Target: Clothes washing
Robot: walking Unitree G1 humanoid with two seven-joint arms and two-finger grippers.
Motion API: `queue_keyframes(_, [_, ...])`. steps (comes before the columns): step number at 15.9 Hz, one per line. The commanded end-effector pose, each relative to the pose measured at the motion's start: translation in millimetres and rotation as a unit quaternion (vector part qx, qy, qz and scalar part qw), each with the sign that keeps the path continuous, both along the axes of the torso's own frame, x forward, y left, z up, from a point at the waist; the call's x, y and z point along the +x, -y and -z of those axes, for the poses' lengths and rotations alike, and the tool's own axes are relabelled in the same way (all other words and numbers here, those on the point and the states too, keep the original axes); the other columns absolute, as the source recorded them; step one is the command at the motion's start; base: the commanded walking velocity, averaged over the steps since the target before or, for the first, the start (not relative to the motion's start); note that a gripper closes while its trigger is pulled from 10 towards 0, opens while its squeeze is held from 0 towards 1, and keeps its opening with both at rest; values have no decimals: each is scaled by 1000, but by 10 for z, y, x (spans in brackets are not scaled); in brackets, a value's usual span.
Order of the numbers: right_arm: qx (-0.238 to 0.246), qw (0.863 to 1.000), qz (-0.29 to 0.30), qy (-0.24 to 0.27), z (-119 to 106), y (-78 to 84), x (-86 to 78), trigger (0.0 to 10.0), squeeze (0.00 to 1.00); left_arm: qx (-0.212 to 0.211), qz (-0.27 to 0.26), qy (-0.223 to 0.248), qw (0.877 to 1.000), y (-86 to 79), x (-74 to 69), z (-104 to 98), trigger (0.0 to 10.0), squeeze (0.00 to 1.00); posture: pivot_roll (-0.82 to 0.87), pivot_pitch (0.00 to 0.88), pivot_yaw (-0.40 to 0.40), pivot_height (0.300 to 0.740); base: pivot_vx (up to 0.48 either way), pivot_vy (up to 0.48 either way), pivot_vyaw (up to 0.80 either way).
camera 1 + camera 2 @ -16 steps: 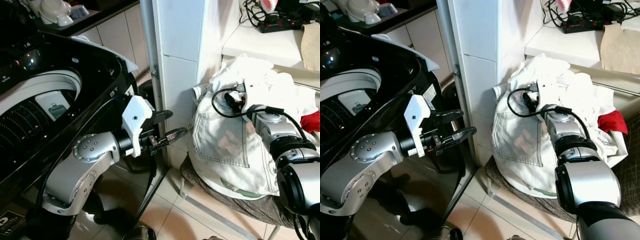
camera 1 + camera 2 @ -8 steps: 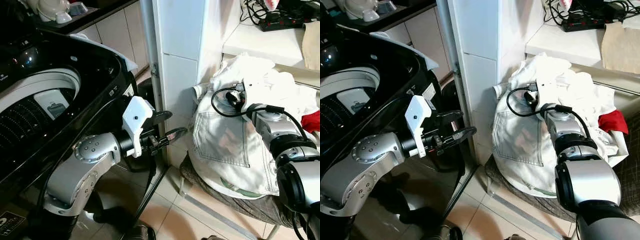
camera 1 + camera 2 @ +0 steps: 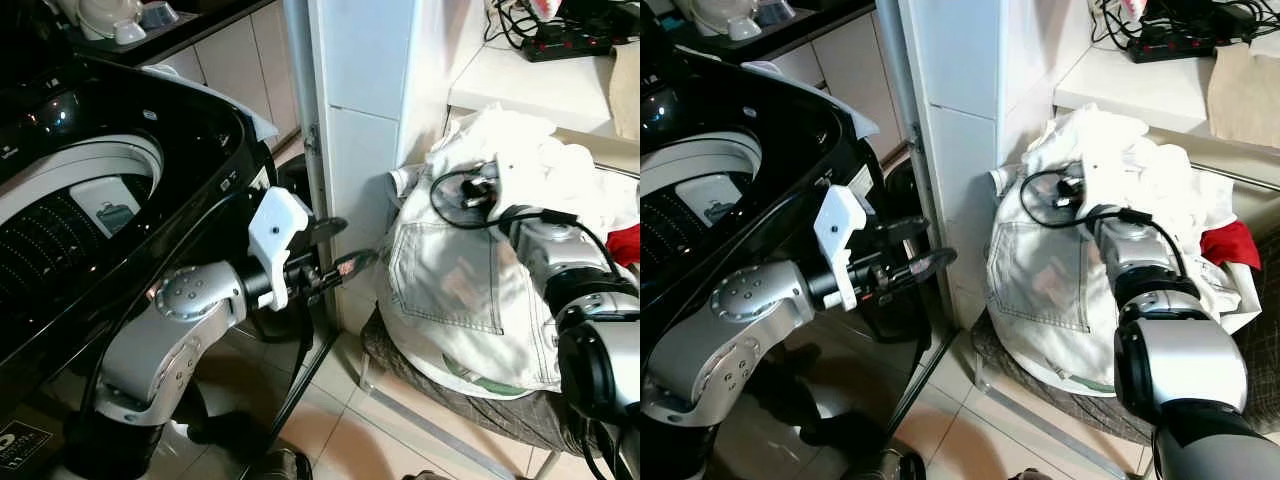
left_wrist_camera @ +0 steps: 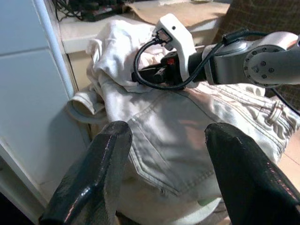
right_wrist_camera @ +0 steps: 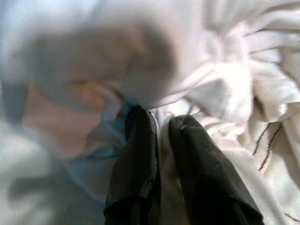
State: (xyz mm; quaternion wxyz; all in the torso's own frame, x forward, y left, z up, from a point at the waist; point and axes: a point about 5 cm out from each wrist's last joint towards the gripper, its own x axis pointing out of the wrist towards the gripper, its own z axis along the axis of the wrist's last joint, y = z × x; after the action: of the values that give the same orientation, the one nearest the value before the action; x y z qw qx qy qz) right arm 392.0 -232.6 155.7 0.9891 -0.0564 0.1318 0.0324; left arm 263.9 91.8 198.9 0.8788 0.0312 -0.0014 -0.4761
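A pile of clothes rests on a chair to the right: pale jeans (image 3: 450,300) in front and a crumpled white garment (image 3: 540,160) on top. My right gripper (image 5: 161,129) is pushed into the top of the pile, its black fingers (image 5: 140,154) shut on a fold of the white garment. Its wrist (image 3: 478,188) shows at the pile's crest. My left gripper (image 3: 347,243) hovers open between the washing machine (image 3: 100,190) and the pile, pointing at the jeans (image 4: 187,140), with nothing between its fingers (image 4: 93,178).
The black top-loading washing machine stands open at left, its drum (image 3: 60,230) visible. A white pillar (image 3: 370,100) stands between machine and chair. A red garment (image 3: 625,243) lies at the pile's right. Above, a shelf holds a power strip (image 3: 570,40). Tiled floor (image 3: 340,430) lies below.
The view has shifted slightly. Both arms hold almost the same pose, with the right gripper still buried in the white garment.
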Motion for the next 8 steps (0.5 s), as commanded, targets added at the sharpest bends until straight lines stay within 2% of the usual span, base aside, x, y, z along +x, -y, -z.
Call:
queue_keyframes(1, [20, 1000, 8, 5, -55, 31, 14, 0, 0, -2, -18, 7, 1000, -52, 38, -24, 10000, 0, 77, 54, 120, 740, 0, 0, 0])
queue_keyframes(3, [90, 994, 7, 58, -230, 120, 27, 0, 0, -30, -47, 9, 998, -56, 86, -35, 10000, 0, 46, 36, 120, 740, 0, 0, 0])
queue_keyframes(5, [124, 988, -11, 95, -338, 185, 4, 0, 0, -47, -59, 15, 997, -30, 112, -40, 10000, 0, 12, 22, 130, 740, 0, 0, 0])
queue_keyframes(8, [136, 978, -75, 140, -508, 229, -142, 0, 0, -65, -59, 20, 996, 45, 155, -56, 10000, 0, -43, 5, 137, 740, 0, 0, 0])
